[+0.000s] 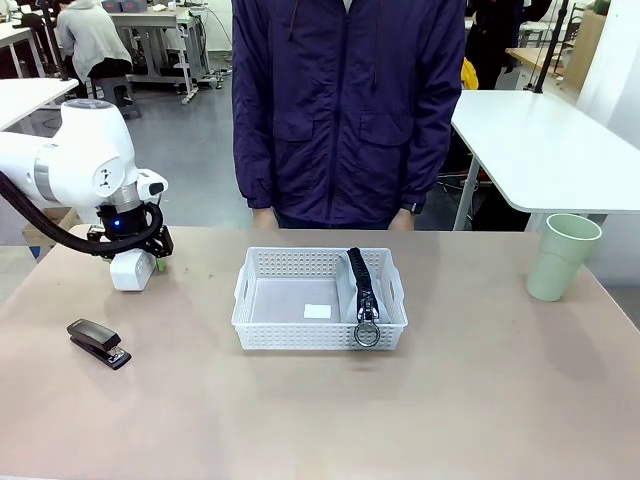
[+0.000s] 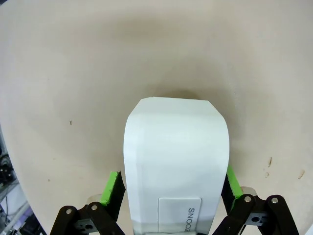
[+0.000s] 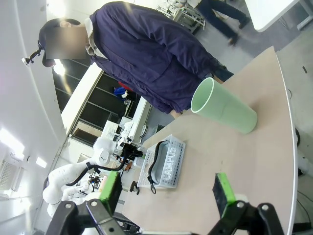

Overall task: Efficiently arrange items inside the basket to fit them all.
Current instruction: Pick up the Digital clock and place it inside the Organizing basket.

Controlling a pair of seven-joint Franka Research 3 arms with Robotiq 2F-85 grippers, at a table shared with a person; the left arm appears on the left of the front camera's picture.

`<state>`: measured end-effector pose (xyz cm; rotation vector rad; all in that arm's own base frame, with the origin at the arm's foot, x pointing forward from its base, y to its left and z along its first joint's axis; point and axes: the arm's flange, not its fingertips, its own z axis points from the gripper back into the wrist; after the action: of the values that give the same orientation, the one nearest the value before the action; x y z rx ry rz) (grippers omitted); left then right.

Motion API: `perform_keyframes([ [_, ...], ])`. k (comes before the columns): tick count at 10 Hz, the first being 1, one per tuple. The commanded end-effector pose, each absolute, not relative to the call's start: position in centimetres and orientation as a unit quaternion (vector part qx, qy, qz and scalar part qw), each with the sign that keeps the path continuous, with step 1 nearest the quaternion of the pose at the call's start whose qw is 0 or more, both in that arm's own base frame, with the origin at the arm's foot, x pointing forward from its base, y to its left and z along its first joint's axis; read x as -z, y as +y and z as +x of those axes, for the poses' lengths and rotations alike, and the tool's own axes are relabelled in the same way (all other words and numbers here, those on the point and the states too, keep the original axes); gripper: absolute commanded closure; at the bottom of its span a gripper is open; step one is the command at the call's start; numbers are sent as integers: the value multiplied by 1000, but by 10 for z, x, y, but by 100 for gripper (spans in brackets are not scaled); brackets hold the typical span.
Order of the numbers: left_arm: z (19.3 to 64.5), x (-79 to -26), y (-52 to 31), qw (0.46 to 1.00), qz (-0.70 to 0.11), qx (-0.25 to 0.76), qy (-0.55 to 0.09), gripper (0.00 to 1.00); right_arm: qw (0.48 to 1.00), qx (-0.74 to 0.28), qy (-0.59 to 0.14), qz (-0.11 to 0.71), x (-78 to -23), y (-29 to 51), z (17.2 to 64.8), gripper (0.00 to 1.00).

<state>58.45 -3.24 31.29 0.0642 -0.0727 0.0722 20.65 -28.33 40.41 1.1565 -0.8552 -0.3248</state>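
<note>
My left gripper [image 1: 137, 262] is shut on the small white box [image 1: 131, 271] at the table's left, low over the surface. In the left wrist view the box [image 2: 176, 171] sits between the green pads [image 2: 113, 192]. The white basket [image 1: 300, 262] stands mid-table, with the grey pouch [image 1: 362, 290] on edge along its right wall and its metal ring hanging over the front rim. The black stapler [image 1: 98, 343] lies at the front left. The pale green cup [image 1: 562, 257] stands upright at the far right. My right gripper [image 3: 167, 190] is open, above the table, with the cup [image 3: 225, 110] beyond it.
A person in a dark blue jacket [image 1: 345, 110] stands at the far edge, right behind the basket. A small white label [image 1: 317, 311] lies on the basket floor. Bare tabletop [image 1: 480, 390] stretches between basket and cup and along the front.
</note>
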Motion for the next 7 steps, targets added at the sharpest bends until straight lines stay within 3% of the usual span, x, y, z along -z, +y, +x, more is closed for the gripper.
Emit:
perform_keyframes([
  [1,587,-315,-32,997,41,-48,-35,0,735,139,-405,526,-405,-284,208,0],
  [2,587,-316,-31,998,31,-46,-32,0,735,139,-405,526,-405,-284,208,0],
  [3,587,-317,-29,998,26,-49,-37,41,735,139,-405,526,-405,-284,208,0],
  [4,587,-319,-28,998,24,-46,-34,58,735,139,-405,526,-405,-284,208,0],
  [5,587,-319,-29,998,30,-44,-34,58,735,139,-405,526,-405,-284,208,0],
  [6,587,-318,-29,998,32,-43,-35,100,735,139,-405,526,-405,-284,208,0],
  [7,587,-317,-28,998,32,-44,-34,74,735,139,-405,526,-405,-284,208,0],
])
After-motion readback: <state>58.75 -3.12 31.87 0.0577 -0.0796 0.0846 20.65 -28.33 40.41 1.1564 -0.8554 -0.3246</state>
